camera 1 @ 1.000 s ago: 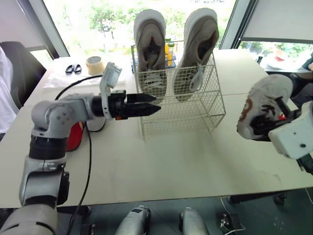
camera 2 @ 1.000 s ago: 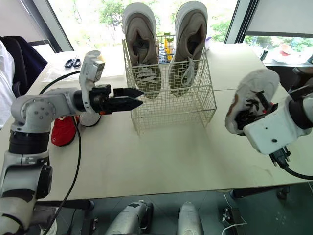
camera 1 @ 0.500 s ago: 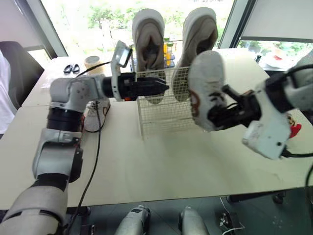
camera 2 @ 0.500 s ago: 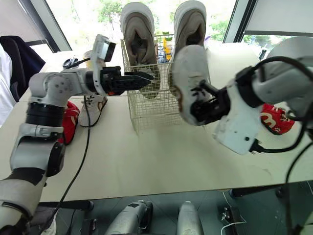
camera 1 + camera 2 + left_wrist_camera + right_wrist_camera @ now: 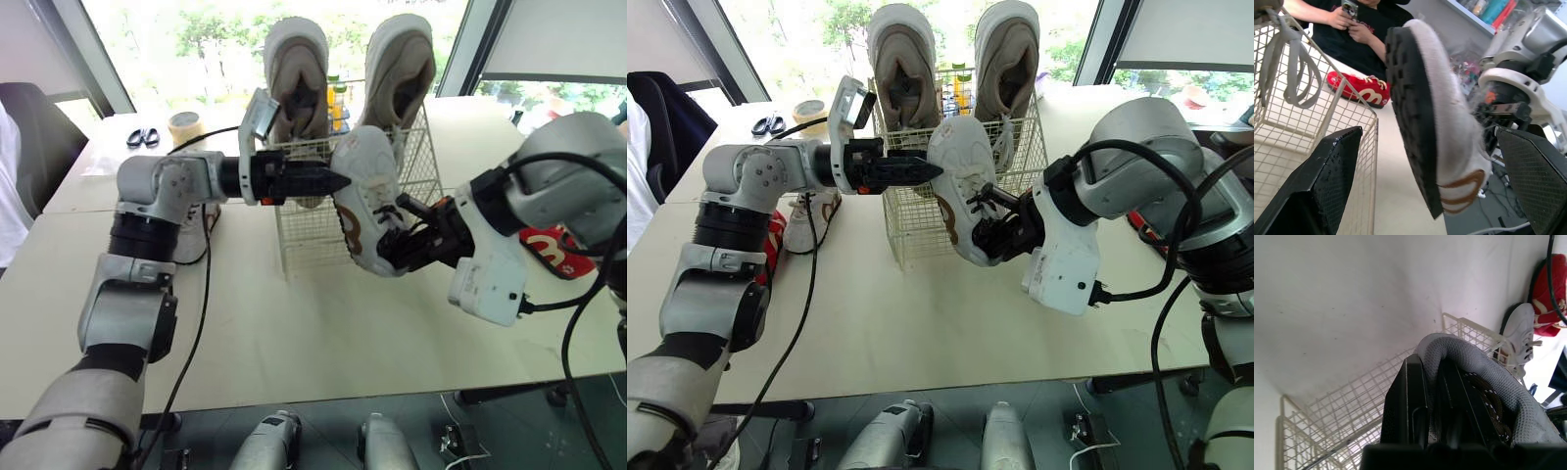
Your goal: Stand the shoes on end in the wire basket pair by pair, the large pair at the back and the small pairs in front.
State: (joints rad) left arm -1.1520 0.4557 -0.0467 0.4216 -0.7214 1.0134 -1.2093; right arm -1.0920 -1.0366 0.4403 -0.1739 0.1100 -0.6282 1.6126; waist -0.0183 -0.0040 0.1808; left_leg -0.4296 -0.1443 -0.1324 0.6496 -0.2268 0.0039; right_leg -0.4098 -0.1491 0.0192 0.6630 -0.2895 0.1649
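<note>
Table [image 5: 323,323] by the window: my right gripper [image 5: 402,243] clamps the white shoe [image 5: 361,201] at the basket [image 5: 302,235] front, left gripper [image 5: 338,181] spread open. Next I'd lower it in.

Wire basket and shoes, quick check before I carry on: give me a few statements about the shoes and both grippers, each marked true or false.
1. The right gripper has its fingers shut on the collar of the small white shoe with brown stripes. True.
2. The two large beige shoes lie flat on the table. False: they stand on end at the back of the white wire basket.
3. The left gripper is clamped on the basket's wire. False: its fingers are spread open, facing the white shoe's black sole.
4. A red shoe lies on the table to the robot's right of the basket. True.
</note>
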